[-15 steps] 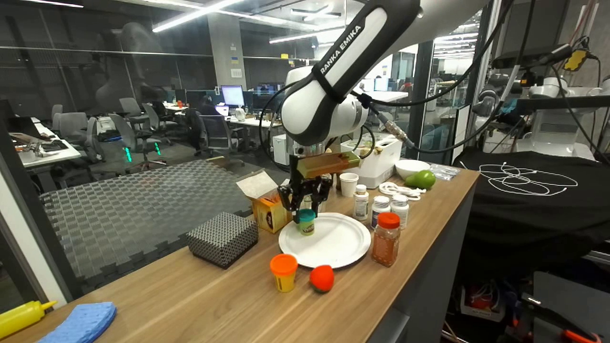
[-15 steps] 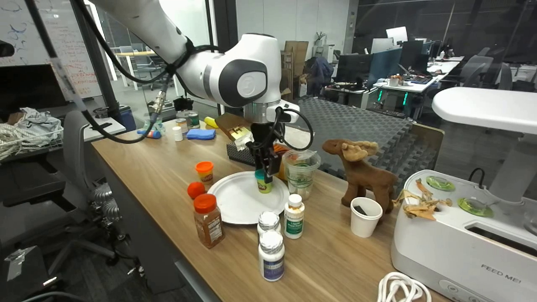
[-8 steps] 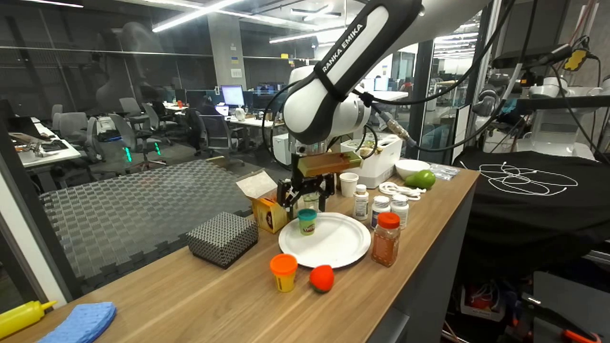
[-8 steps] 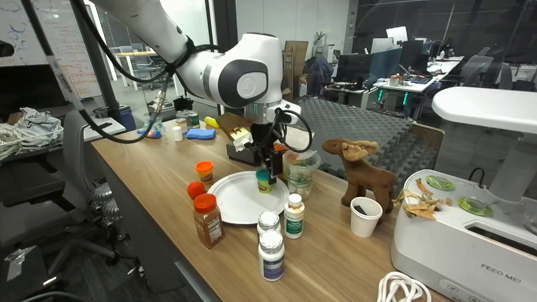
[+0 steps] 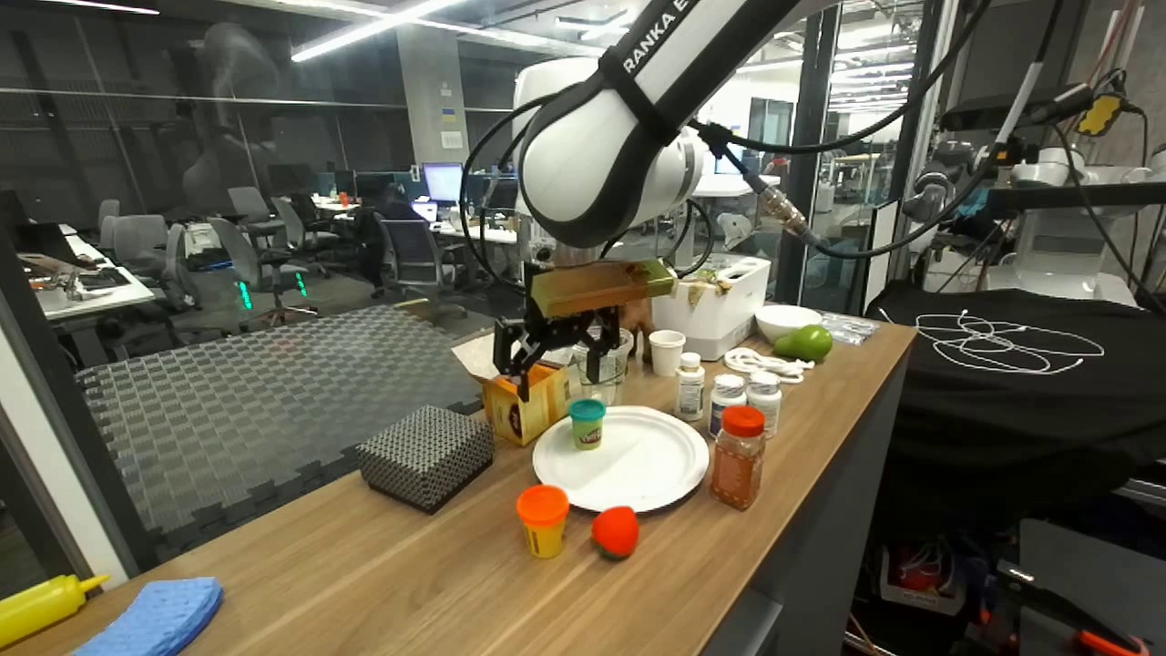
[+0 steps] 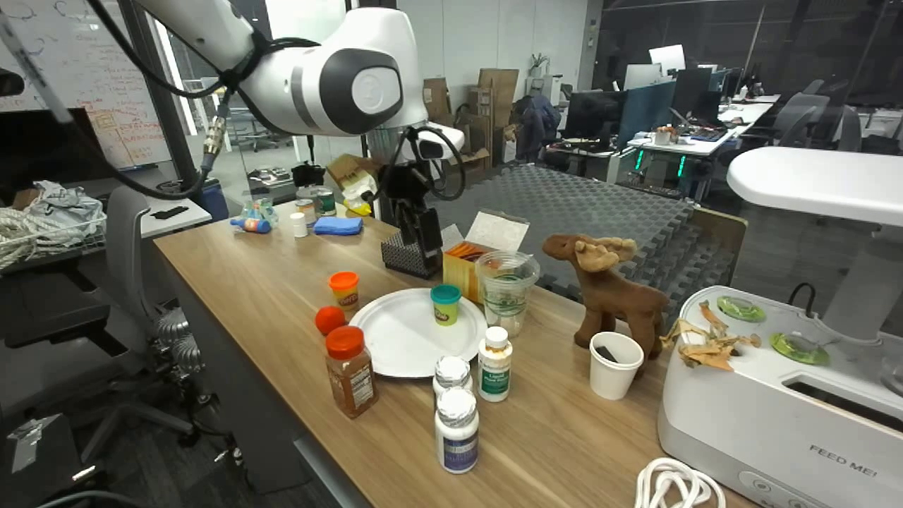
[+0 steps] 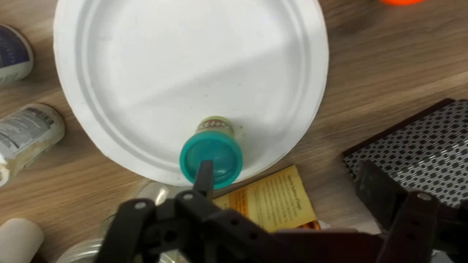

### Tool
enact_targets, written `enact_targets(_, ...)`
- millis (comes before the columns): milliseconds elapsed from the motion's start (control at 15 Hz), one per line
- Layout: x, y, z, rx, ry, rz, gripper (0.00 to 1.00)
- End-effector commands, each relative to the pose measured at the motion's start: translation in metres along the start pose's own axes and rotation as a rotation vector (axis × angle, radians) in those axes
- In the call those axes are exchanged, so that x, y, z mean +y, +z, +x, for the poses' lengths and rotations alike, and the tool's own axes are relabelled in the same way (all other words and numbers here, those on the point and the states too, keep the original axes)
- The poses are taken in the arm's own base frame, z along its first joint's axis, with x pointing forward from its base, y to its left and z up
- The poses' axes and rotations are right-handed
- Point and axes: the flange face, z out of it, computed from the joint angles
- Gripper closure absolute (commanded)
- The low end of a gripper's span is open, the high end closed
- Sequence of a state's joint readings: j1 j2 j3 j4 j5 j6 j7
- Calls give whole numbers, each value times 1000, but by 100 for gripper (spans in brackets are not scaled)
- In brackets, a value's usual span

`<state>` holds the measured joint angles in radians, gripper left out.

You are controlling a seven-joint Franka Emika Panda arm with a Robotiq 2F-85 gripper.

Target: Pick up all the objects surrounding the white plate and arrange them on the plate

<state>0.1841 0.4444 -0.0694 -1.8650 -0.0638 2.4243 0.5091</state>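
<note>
Wrist view: the teal-lidded tub [image 7: 214, 149] stands on the white plate [image 7: 197, 47] near its rim. It is probably light and stiff-walled (the lid may be slick), so the body below the lid seems the best hold; the orange-lidded tub [image 5: 544, 523], just off the plate, should handle likewise. A second ago the gripper [image 5: 558, 386] straddled the teal lid; now it hangs higher, nearer the patterned box [image 5: 426, 456], jaws spread wide and empty.

Claw [image 5: 558, 384] spread wider; risen from teal-lidded tub [image 5: 588, 426]
</note>
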Motion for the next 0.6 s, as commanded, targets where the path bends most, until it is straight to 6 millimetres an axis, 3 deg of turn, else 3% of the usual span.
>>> enact_targets(0, -28, -17, -41, 0, -17, -10, 0)
enact_targets(200, -52, -12, -73, -40, -47, -16, 0)
enact_targets(533, -65, -9, -110, -77, -90, -102, 0)
